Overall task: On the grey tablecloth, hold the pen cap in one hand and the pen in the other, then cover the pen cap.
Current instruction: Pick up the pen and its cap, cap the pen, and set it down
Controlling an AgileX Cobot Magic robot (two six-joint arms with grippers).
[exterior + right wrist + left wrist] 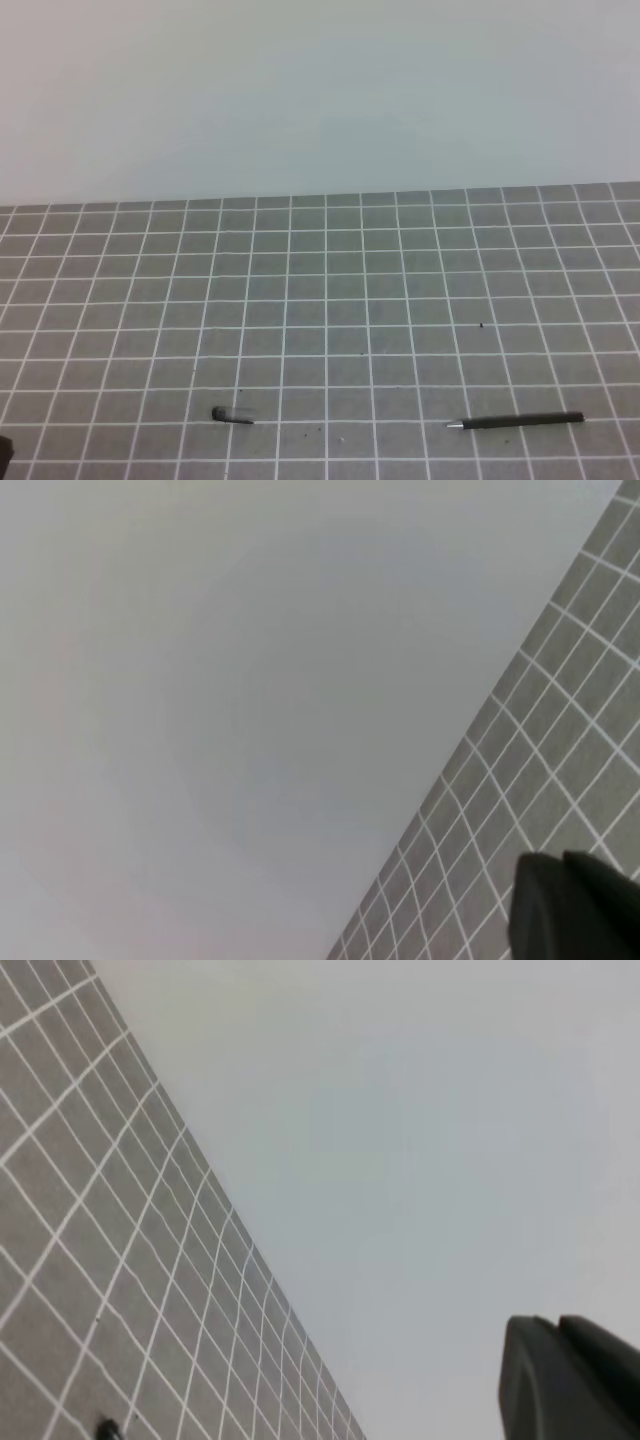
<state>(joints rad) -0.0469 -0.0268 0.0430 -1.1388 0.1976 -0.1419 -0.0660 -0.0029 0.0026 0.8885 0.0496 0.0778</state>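
The left gripper (570, 1380) shows only as a dark tip at the lower right of its wrist view, its jaws pressed together with nothing between them. The right gripper (575, 905) looks the same in its own view: closed, empty, raised off the cloth and angled toward the pale wall. Neither arm reaches into the exterior high view, apart from perhaps a dark sliver at the bottom left corner, too small to identify.

On the grey tablecloth (330, 300), the pen cap (231, 415) lies near the front edge, left of centre. The pen (517, 422) lies well apart to the right, its silver tip pointing left toward the cap. That spacing seems deliberate: each piece sits on the side of the arm likely meant to take it. Nothing is picked up yet; both grippers would have to open first.
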